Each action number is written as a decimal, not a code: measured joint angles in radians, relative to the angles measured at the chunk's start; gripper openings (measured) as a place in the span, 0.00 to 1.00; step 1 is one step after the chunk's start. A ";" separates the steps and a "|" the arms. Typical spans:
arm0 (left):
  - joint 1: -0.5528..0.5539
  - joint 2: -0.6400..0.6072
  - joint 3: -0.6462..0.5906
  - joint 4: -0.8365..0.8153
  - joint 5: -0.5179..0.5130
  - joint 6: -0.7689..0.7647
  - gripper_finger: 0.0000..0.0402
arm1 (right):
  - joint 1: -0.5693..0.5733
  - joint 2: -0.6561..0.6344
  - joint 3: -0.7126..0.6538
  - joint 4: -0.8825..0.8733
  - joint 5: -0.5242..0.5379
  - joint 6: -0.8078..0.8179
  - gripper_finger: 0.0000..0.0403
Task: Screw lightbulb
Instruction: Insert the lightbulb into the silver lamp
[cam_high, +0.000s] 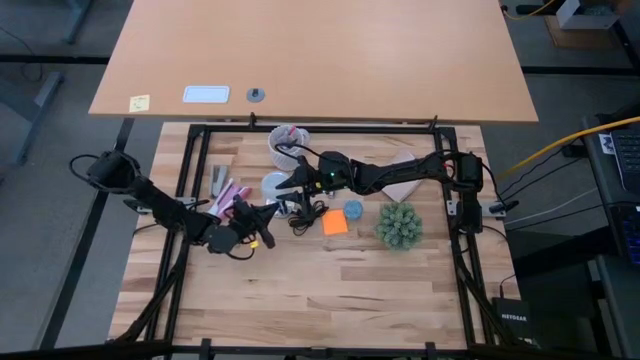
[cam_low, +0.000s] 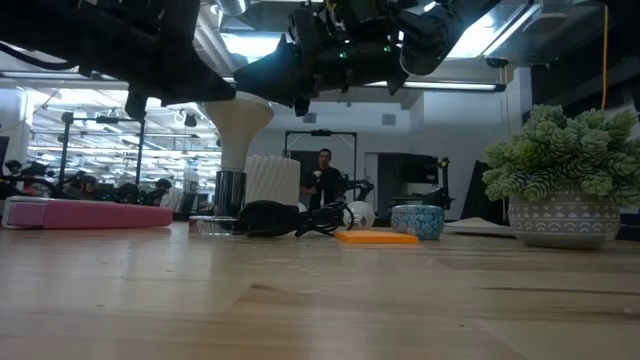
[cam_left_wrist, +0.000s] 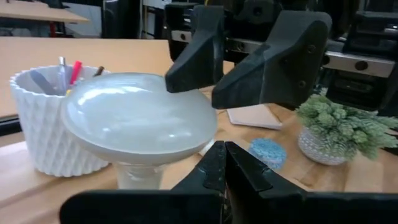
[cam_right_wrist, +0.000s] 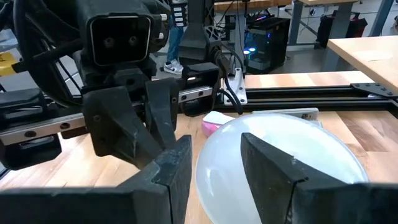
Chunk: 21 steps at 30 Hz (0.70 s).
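The white lightbulb (cam_low: 236, 115) stands upright with its dome on top. Its narrow base sits in the shiny silver socket (cam_low: 230, 190), and a black cord (cam_low: 300, 222) lies beside the socket. My right gripper (cam_right_wrist: 216, 162) is open, coming in from the table's right, with its fingers over the right side of the dome (cam_left_wrist: 137, 118). My left gripper (cam_left_wrist: 225, 163) is shut and empty. It points nearly level at the bulb from the near left, a short way off (cam_high: 258, 215). My right gripper's open fingertips (cam_left_wrist: 177, 81) stand close over the top of the dome (cam_right_wrist: 292, 162), toward its right side. I cannot tell whether they touch it. My left gripper touches nothing.
A white ribbed cup of pens (cam_high: 288, 140) stands just behind the bulb. To its right are an orange sticky note (cam_high: 335, 222), a small blue bowl (cam_high: 353, 210) and a potted green plant (cam_high: 400, 225). A pink object (cam_high: 230, 192) lies to its left. The near half of the table (cam_high: 330, 300) is bare wood.
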 joint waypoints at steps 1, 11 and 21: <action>-0.003 0.000 0.000 0.000 -0.009 0.000 0.00 | 0.000 0.000 0.000 0.000 0.000 0.000 0.35; -0.016 0.000 0.000 -0.002 -0.124 0.014 0.00 | 0.000 0.000 0.000 0.000 0.003 -0.003 0.35; -0.017 0.000 0.000 -0.012 -0.228 -0.010 0.00 | 0.000 0.000 0.000 0.000 -0.002 -0.003 0.35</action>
